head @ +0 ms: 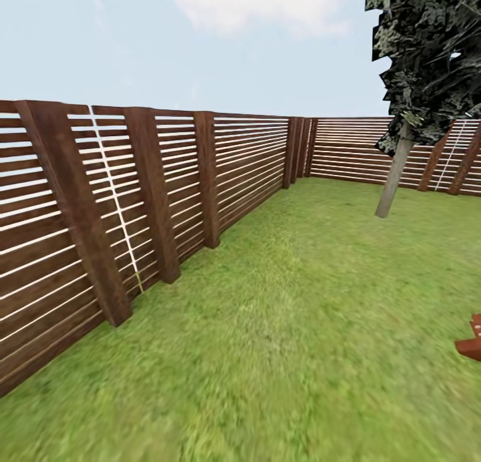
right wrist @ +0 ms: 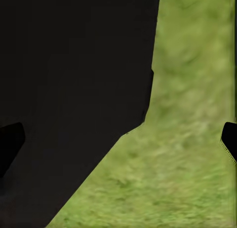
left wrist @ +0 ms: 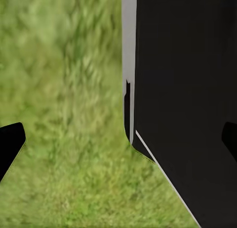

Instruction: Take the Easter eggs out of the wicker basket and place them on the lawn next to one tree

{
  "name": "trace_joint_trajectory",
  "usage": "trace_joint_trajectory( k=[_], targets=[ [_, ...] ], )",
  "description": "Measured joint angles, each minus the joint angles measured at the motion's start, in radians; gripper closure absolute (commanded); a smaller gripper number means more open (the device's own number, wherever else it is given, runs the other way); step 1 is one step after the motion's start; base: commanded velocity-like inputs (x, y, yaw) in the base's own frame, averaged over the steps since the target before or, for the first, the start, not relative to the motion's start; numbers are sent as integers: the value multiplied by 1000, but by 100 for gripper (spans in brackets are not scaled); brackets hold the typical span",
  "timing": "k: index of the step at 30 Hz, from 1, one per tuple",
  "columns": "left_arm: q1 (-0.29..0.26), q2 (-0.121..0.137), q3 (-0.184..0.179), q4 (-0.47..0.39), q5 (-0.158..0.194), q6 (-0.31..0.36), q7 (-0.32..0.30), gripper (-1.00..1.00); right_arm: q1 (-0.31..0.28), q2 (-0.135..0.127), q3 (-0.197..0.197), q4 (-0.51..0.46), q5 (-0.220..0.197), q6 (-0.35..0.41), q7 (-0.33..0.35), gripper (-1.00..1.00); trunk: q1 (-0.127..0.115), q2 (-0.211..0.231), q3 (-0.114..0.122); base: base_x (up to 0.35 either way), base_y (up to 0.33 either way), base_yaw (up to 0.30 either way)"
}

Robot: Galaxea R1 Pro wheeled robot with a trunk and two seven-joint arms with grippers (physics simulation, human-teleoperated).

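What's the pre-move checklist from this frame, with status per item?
1. Tree located: ok. The tree stands ahead on the right, on the lawn.
2. Basket located: not ok. A brown object is cut by the head view's right edge; cannot tell what it is.
3. Left hand free: ok, fingers apart, nothing between them but grass and the robot's dark body.
4. Right hand free: ok, same.
5. Fence clearance: ok, it runs along the left, off the grass ahead.

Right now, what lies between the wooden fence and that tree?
In the head view, just lawn: open grass runs from the fence to the tree.
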Motion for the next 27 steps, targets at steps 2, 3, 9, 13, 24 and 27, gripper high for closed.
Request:
trace_joint_trajectory(
  k=[2,3,9,13,24,27],
  targets=[
    [0,0,0,0,0,0,0,-100,0,0,0,0,0,0,0,-100,0,0,0,334,0,-1],
    [0,0,0,0,0,0,0,-100,0,0,0,0,0,0,0,-100,0,0,0,334,0,0],
    [0,0,0,0,0,0,0,-100,0,0,0,0,0,0,0,-100,0,0,0,334,0,0],
    [0,0,0,0,0,0,0,-100,0,0,0,0,0,0,0,-100,0,0,0,334,0,0],
    [0,0,0,0,0,0,0,-100,0,0,0,0,1,0,0,-100,0,0,0,334,0,0],
    [0,0,0,0,0,0,0,-100,0,0,1,0,1,0,0,-100,0,0,0,334,0,-44]
  ],
)
